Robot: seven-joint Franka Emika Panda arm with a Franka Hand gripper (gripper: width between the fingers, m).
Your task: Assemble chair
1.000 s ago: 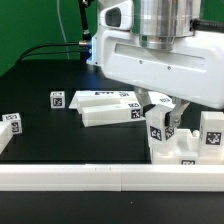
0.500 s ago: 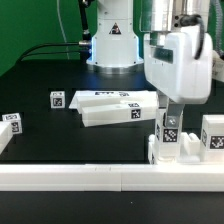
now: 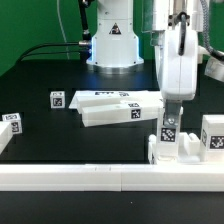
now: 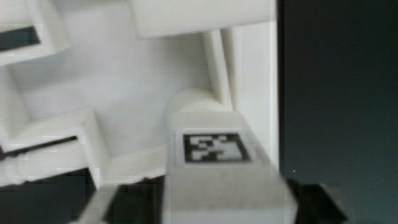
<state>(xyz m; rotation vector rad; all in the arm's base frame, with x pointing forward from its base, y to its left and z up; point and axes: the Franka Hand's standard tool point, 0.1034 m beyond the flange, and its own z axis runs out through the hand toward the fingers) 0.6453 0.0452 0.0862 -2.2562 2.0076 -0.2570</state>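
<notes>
On the exterior view's right, the chair's boxy seat frame [image 3: 188, 152] rests against the front rail. A white tagged leg [image 3: 170, 128] stands upright in it. My gripper [image 3: 171, 108] hangs straight above, its fingers on either side of the leg's top. The wrist view looks down that leg [image 4: 217, 148], tag facing the camera, with the seat frame [image 4: 71, 90] beyond. There my gripper [image 4: 226, 203] is closed on the leg, a dark fingertip [image 4: 134, 205] against each side.
Two long white chair parts [image 3: 112, 106] lie in the middle. A small tagged block [image 3: 57, 99] sits to their left. Another tagged piece [image 3: 10, 122] is at the left edge, and one [image 3: 212, 134] at the far right. A long white rail [image 3: 90, 178] runs along the front.
The hand has turned about its vertical axis over the leg. The leg stays upright in the seat frame.
</notes>
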